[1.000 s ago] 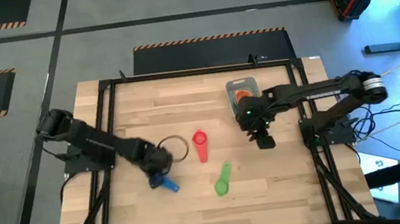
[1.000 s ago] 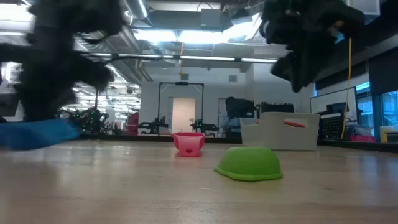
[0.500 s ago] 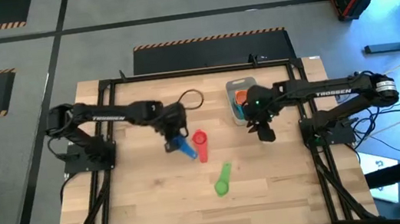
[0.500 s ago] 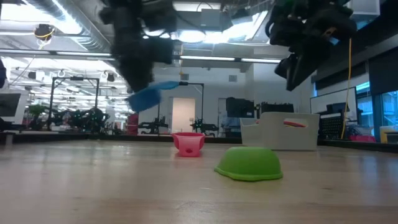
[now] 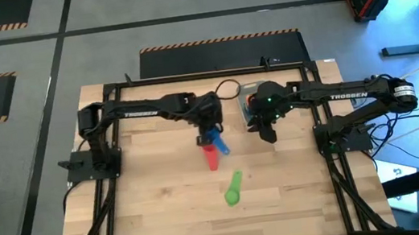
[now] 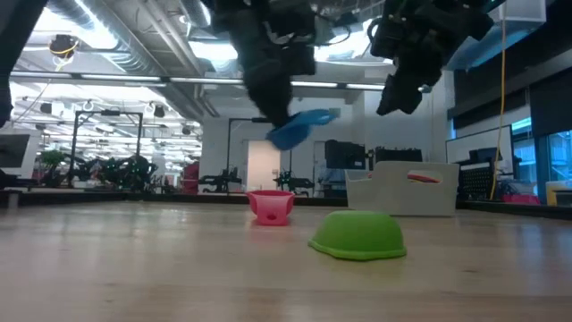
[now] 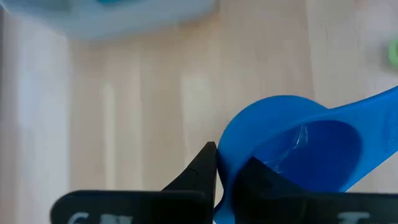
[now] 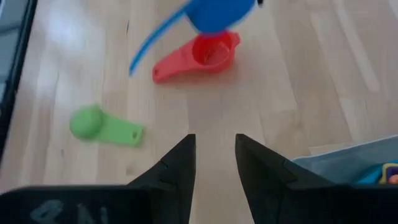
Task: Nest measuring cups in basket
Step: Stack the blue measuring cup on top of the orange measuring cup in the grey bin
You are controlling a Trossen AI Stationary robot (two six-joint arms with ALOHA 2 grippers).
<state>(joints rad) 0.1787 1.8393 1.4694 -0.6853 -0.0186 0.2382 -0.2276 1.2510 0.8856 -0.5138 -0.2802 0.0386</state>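
High view: my left gripper [image 5: 210, 130], clenched on the blue cup [image 5: 218, 143], has carried it from the table's left side to mid-table above the red cup [image 5: 212, 162], nearing the basket [image 5: 243, 102]. Right gripper [image 5: 267, 132], fingers parted, waits beside it.

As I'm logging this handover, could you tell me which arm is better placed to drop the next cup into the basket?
Left: its gripper already holds the blue plastic measuring cup aloft, close beside the grey basket. The right gripper is empty.

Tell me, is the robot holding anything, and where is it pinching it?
Yes. The left gripper holds the blue cup up in the air, pinched by the rim of its bowl. The right gripper, beside the basket, holds nothing.
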